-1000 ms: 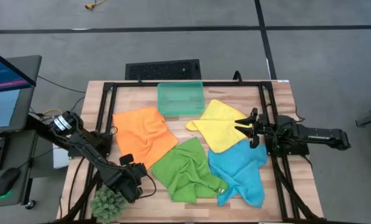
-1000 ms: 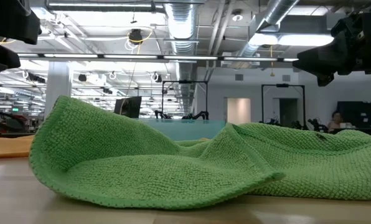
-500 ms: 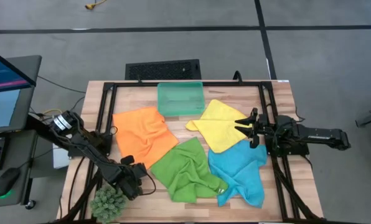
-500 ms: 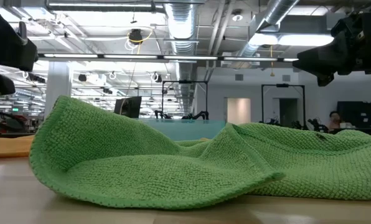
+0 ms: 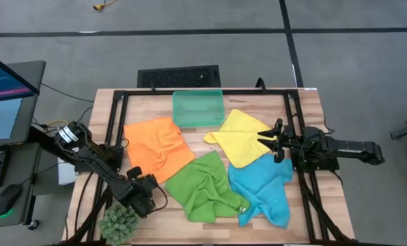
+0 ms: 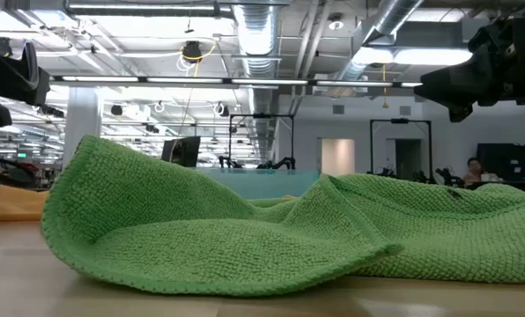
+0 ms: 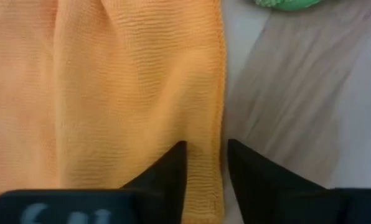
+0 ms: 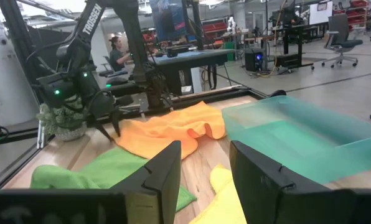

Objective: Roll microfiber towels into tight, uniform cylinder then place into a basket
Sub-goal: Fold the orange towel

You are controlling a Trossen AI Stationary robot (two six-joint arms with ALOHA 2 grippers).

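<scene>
The bench (image 5: 306, 102) is carrying four towels lying flat and unrolled: the orange towel (image 5: 157, 148) beneath the left jaws (image 5: 151, 185), the green towel (image 5: 202, 186) just beside them, the yellow towel (image 5: 241, 136) and blue towel (image 5: 261, 186) below the right jaws (image 5: 268, 141). The teal basket (image 5: 198, 108) is sitting far from both, with nothing showing inside. The low view is mostly blocked by green cloth. The left jaws are standing narrowly parted astride the orange towel's corner edge (image 7: 205, 186), pinch unconfirmed. The right jaws are hovering spread, holding nothing.
</scene>
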